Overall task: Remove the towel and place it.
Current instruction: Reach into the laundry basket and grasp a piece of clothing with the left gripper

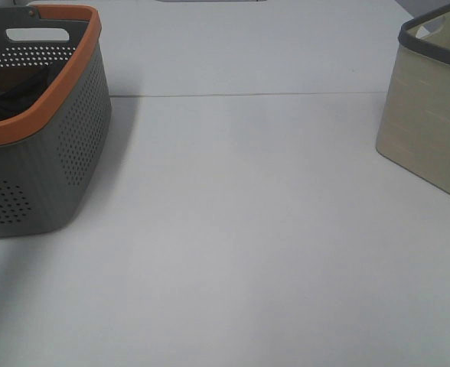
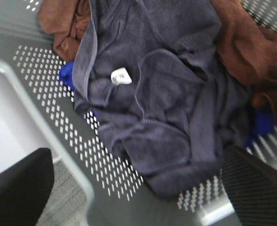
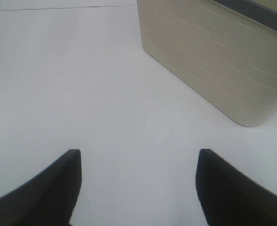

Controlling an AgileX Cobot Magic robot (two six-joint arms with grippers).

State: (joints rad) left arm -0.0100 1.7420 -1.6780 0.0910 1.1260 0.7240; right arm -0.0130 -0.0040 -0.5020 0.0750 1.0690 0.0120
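So this looks like the very start of the job: the reach-in, before any grab. The towel (image 2: 162, 94) is lying crumpled in the grey basket (image 1: 57, 153) at the left of the table (image 1: 248, 229), small white tag (image 2: 120, 76) facing up. It's piled over a brown cloth (image 2: 242, 47), and a bit of blue cloth (image 2: 68, 75) pokes out beside it.

The left gripper (image 2: 134, 165) hangs right over the towel with its jaws spread wide and nothing between them. The right gripper (image 3: 139, 160) is off over bare table near the beige bin (image 1: 428, 130), jaws also apart and empty.

Next move, I'd say, is for the left arm to drop straight down and pinch a raised fold of the towel near the middle. It needs to stay clear of the brown cloth so that only one thing comes up. Honestly can't tell from the wrist view how far above the fabric the jaws are, since it's a bit blurry. Then it's lift clear of the orange rim and carry it out. I'd guess it goes to the beige bin, though the task doesn't say.
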